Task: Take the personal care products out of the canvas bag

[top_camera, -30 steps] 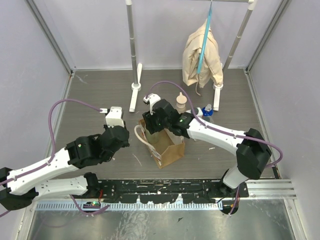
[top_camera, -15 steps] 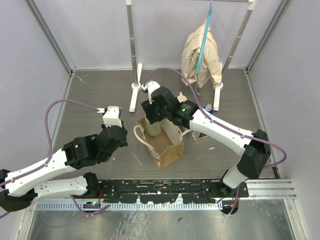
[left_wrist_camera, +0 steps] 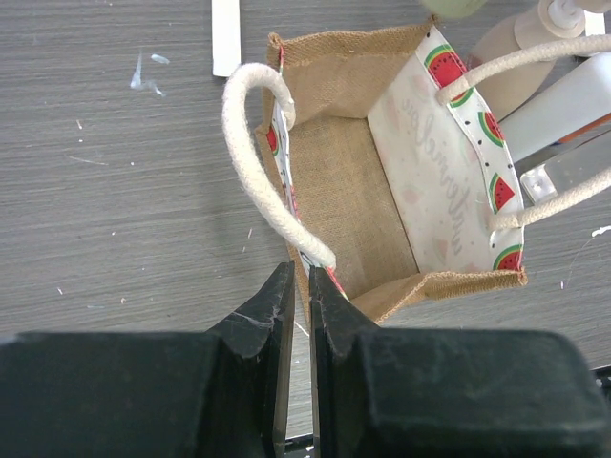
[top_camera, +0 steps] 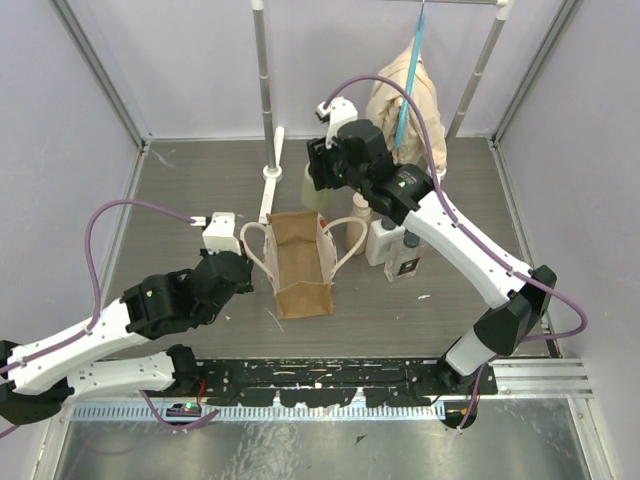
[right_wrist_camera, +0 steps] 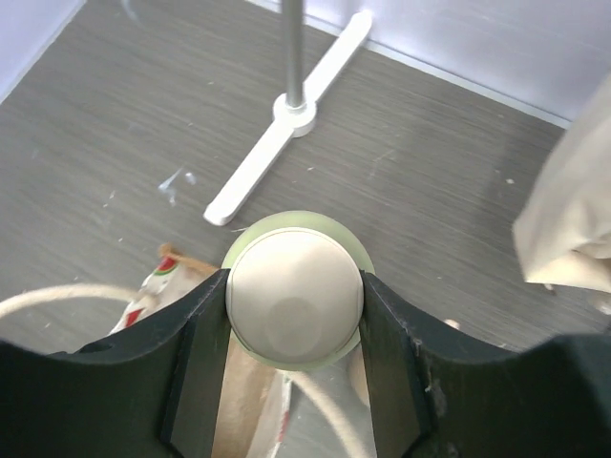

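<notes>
Standing open at centre frame, the bag has the left gripper closed and empty beside its left side. The right gripper clamps a cream-capped bottle above the bag's far edge, with open table to the left.

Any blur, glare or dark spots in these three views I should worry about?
Top external: even light, soft shadows, canvas bag sharp, frame posts splay outward, wide-angle look. Left wrist: bag interior crisp, own fingers nearly black. Right wrist: cream-capped bottle slightly soft, no glare.
</notes>
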